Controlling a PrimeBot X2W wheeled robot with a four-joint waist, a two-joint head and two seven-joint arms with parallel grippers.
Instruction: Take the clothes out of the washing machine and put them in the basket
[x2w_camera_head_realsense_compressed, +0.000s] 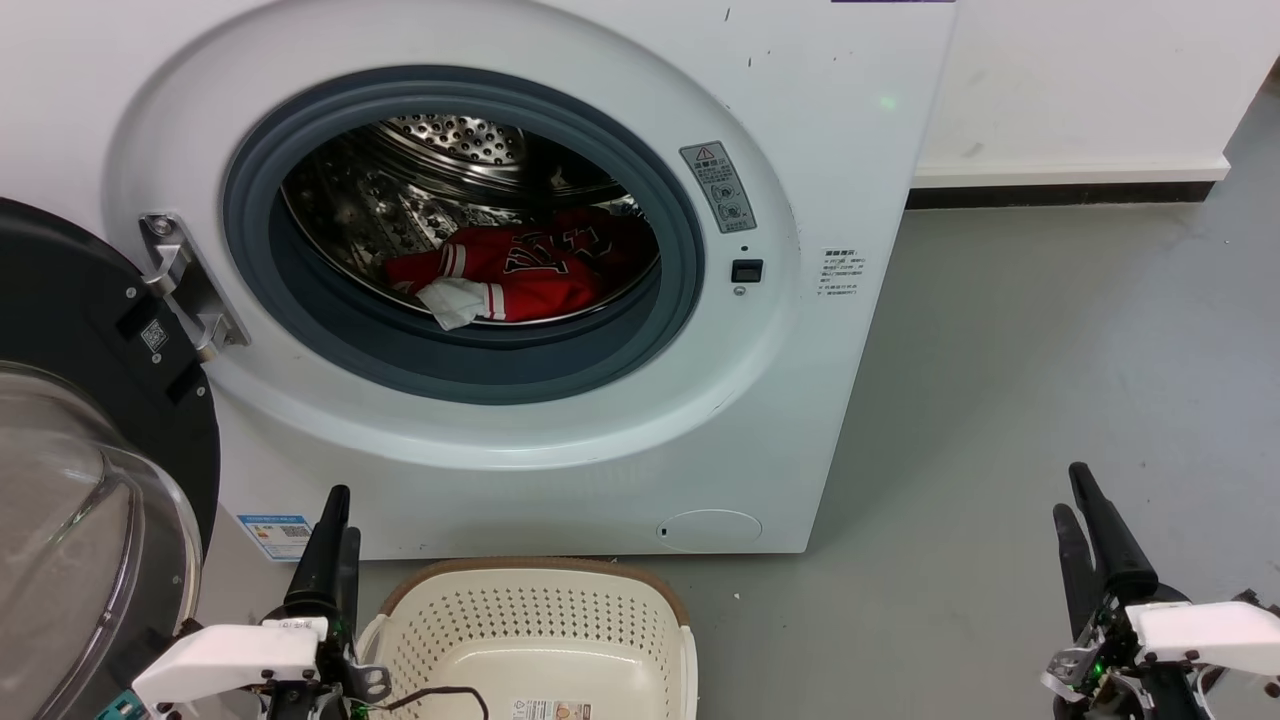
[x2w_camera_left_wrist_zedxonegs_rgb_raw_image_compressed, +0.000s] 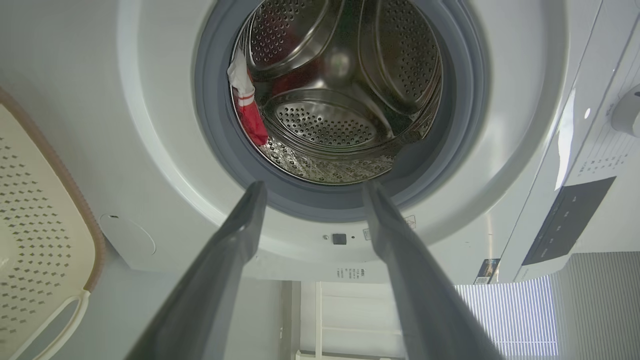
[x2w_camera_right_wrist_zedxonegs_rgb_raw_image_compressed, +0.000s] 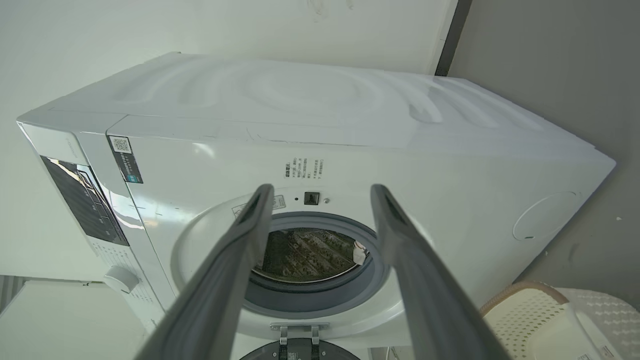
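- Facing the near side, the washing machine (x2w_camera_head_realsense_compressed: 820, 120) stands at the far left of the grey floor (x2w_camera_head_realsense_compressed: 1050, 350), with its round opening turned toward the robot. Its top is cut off in the head view.
- Its glass door (x2w_camera_head_realsense_compressed: 80, 450) is swung open to the left, and the left edge of the picture cuts it off.
- The basket (x2w_camera_head_realsense_compressed: 530, 568) sits on the floor just in front of the machine, below the opening. Its long axis seems to run left to right, but its near part is cut off at the bottom edge.
- The clothes (x2w_camera_head_realsense_compressed: 530, 270) lie on the bottom of the steel drum (x2w_camera_head_realsense_compressed: 450, 140), behind the grey ring (x2w_camera_head_realsense_compressed: 680, 270). The red heap is stretched from left to right, and its white patch points to the near left. The far right end goes into shadow, and the folded letters are hard to read.
- The left gripper (x2w_camera_head_realsense_compressed: 344, 512) is near, at the left of the basket, with fingers pointing to the machine. The left wrist view shows its jaws spread.
- The right gripper (x2w_camera_head_realsense_compressed: 1070, 490) is at the near right, well apart from the machine. The right wrist view shows its jaws also spread.
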